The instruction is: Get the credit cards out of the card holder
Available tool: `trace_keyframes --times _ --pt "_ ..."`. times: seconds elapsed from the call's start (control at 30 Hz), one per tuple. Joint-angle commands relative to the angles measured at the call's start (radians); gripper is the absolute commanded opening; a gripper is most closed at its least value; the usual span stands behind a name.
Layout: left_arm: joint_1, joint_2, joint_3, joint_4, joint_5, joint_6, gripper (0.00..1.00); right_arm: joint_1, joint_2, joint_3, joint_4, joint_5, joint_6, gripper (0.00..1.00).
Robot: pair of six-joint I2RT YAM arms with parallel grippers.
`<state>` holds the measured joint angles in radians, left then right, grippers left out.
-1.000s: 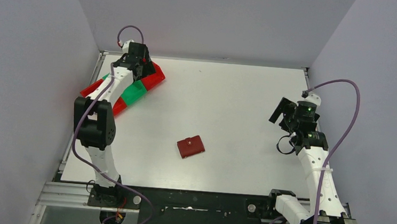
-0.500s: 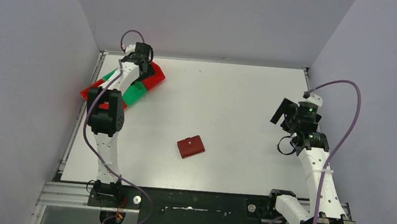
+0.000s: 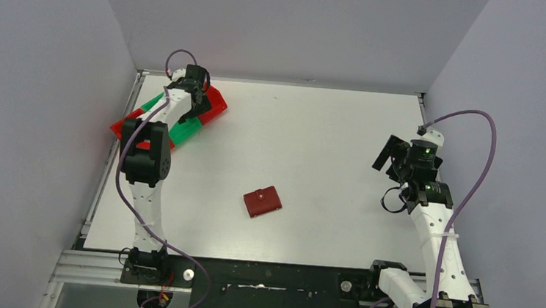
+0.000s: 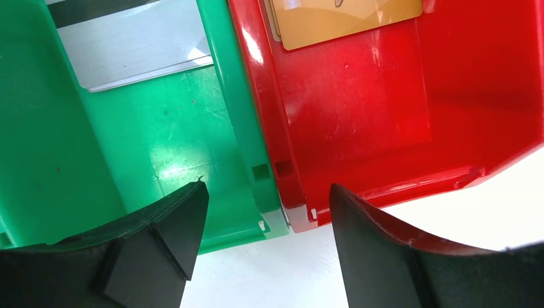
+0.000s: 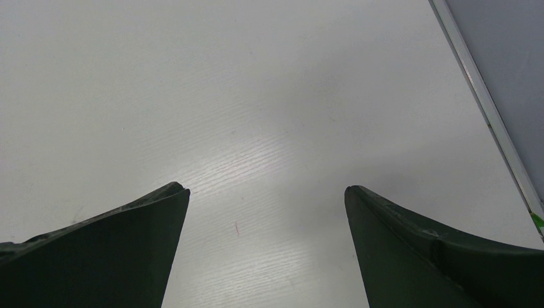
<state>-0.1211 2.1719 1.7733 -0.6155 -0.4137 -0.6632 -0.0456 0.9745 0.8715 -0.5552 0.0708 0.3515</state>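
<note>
**Q:** Where is the card holder?

**A:** The dark red card holder (image 3: 262,202) lies flat and closed near the middle of the white table (image 3: 316,135), a little toward the near edge. Its snap tab faces up. It is well apart from both arms.

**Q:** What is the left arm doing?

**A:** The left arm (image 3: 155,137) reaches to the far left corner, above a row of red and green bins. Its wrist camera looks down over a green bin (image 4: 160,128) and a red bin (image 4: 359,115) standing side by side and touching. The left jaws are spread wide and hold nothing.

**Q:** Are any cards visible?

**A:** Yes. A silver-grey card (image 4: 135,48) lies in the green bin. A gold-tan card (image 4: 346,22) lies in the red bin, partly cut off by the top of the picture.

**Q:** And the right arm?

**A:** The right arm (image 3: 428,203) is raised near the right edge of the table. The right jaws are spread apart over bare table, gripping nothing.
</note>
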Motion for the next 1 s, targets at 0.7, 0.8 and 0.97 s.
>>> trace_keyframes --times 0.7,0.8,0.97 --pt "-0.132 -0.126 -0.23 0.138 0.109 0.028 0.68 -0.006 0.015 0.038 0.011 0.02 -0.004 0.98" --pt "-0.193 -0.155 -0.26 0.142 0.091 0.018 0.69 -0.006 0.016 0.034 0.015 0.02 -0.003 0.98" --pt "-0.294 -0.206 -0.308 0.151 0.066 -0.019 0.68 -0.006 0.027 0.03 0.019 0.017 -0.003 0.98"
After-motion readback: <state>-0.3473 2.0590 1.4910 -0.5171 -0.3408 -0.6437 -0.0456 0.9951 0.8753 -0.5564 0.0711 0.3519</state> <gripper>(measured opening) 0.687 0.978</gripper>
